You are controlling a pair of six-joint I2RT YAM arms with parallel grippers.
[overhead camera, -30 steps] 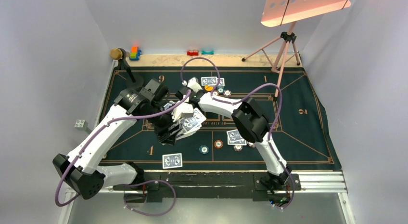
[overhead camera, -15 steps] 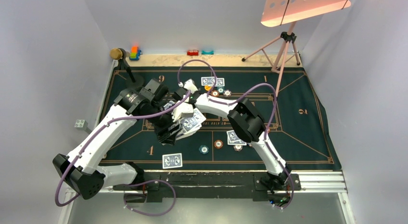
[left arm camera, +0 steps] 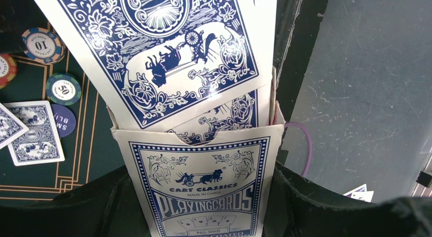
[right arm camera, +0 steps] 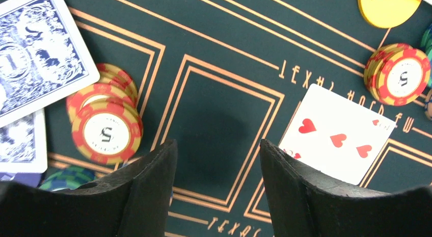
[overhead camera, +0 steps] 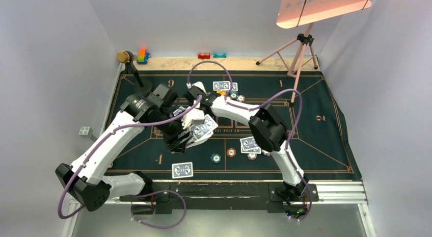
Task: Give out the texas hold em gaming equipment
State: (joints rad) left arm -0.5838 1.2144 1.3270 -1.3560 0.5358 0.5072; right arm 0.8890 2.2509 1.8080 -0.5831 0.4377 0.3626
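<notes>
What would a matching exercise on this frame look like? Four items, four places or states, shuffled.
Items
1. card box
2. three of hearts
3. yellow button
4. right gripper

Places or states
A. face up on the mat
B. open, nothing between the fingers
C. clamped in the left gripper
D. cut off by the top edge of the right wrist view

Pairs: 1-C, 2-A, 3-D, 4-B
</notes>
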